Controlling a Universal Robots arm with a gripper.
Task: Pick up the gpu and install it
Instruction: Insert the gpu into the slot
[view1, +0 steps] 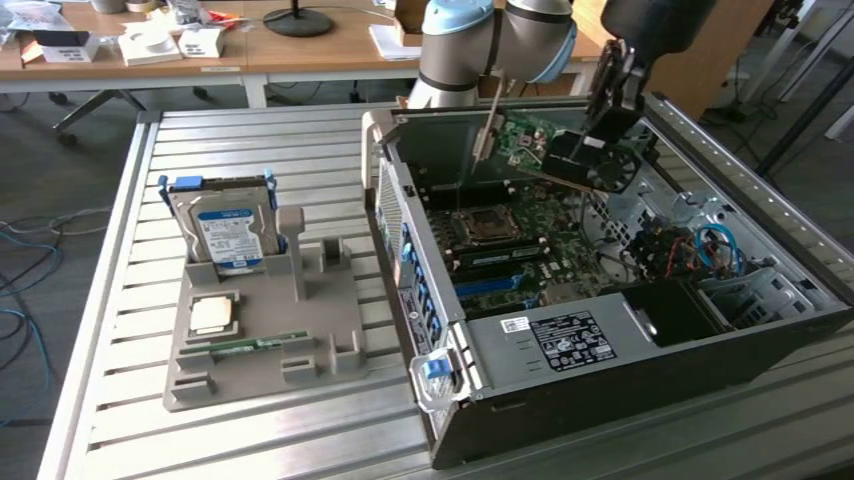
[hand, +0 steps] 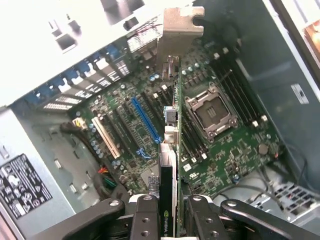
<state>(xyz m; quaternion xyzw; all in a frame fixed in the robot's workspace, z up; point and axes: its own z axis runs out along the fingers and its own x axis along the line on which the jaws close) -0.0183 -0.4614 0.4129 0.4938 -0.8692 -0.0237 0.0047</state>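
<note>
The gpu (view1: 527, 140) is a green card with a black fan and a metal bracket. It hangs tilted over the back part of the open computer case (view1: 414, 290). My gripper (view1: 594, 135) is shut on its fan end from above. In the wrist view the gpu (hand: 171, 145) appears edge-on, clamped between my black fingers (hand: 145, 217), with its bracket (hand: 180, 27) pointing toward the case's rear wall. It hovers above the motherboard (hand: 235, 150), beside the blue slot (hand: 145, 120) and apart from it.
At the exterior view's left, a grey holder tray (view1: 320, 340) on the slatted metal table carries a silver hard drive (view1: 227, 230), a processor chip (view1: 214, 315) and a green memory stick (view1: 247, 345). Inside the case are the processor socket (hand: 212, 110), cables (view1: 694, 250) and a power supply (view1: 574, 340).
</note>
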